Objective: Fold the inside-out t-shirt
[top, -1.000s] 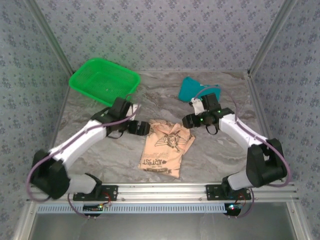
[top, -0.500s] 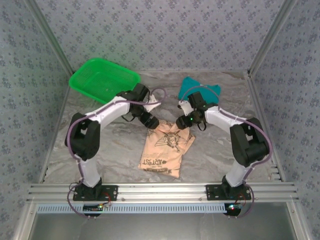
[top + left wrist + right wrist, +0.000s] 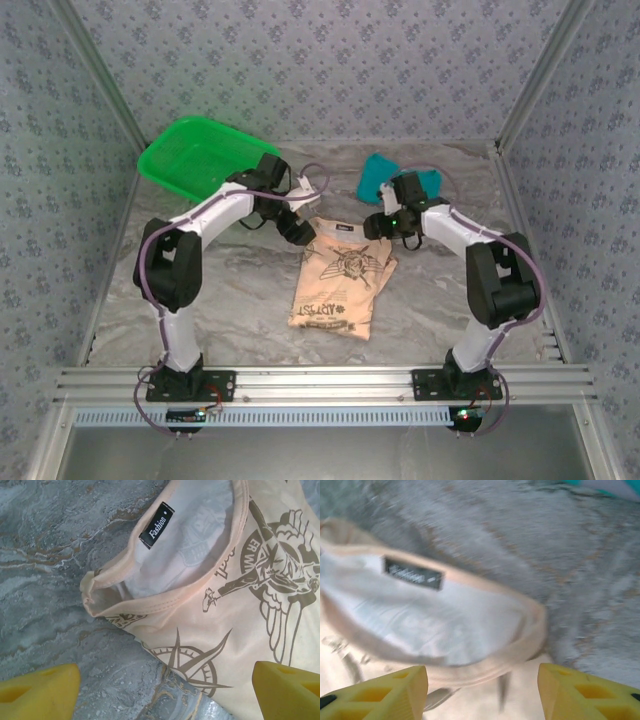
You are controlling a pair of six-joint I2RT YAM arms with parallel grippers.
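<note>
Holds left gripper (image 3: 165,687) wide open, empty, above collar of inside-out t-shirt (image 3: 340,285); holds right gripper (image 3: 482,690) open over same collar, on marbled surface (image 3: 230,290).

green basket (image 3: 200,165) far left, teal garment (image 3: 377,175) far right, open tabletop (image 3: 240,295) flanking t-shirt (image 3: 340,275)

From my screen, the left arm has reached forward and a little lower. The left gripper (image 3: 297,232) now sits further out, at the far left corner of the inside-out t-shirt (image 3: 340,285). The right gripper (image 3: 377,228) has crept in to the far right corner. The shirt's far end has shifted away from me and lies straighter, its neck opening and dark label (image 3: 156,525) now showing
</note>
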